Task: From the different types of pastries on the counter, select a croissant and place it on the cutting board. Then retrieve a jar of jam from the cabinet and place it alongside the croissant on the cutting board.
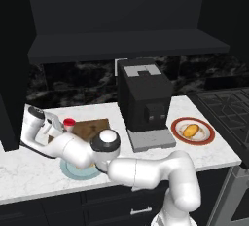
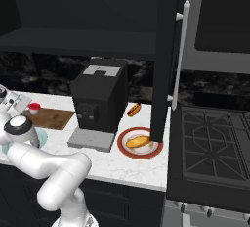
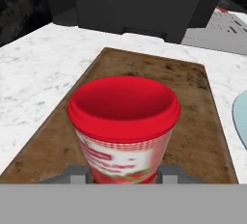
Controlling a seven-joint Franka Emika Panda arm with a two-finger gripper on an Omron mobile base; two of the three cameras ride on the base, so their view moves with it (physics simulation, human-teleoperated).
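Red-lidded jar (image 3: 123, 126) sits clamped in the closed gripper (image 3: 123, 175) over the board (image 3: 193, 102); setting it down remains. No croissant visible on the board.

Beyond the claw (image 1: 62, 124) runs a backsplash (image 1: 73, 81) of black stone with pale veining, dimly lit. Above the claw hangs the nearly black cabinet (image 1: 116, 6), its wide dark shelf (image 1: 126, 46) jutting forward. The white marble-look counter (image 1: 29, 166) spreads beneath it, over black drawers (image 1: 97, 203) with a silver handle (image 1: 141, 211). Just right of the claw stands a boxy black coffee machine (image 1: 145, 101) on a grey base. Well to the right lies a dark stove (image 1: 228, 110) with grates, and beside it a tall dark panel (image 2: 163, 59) carrying a long white handle (image 2: 180, 55).
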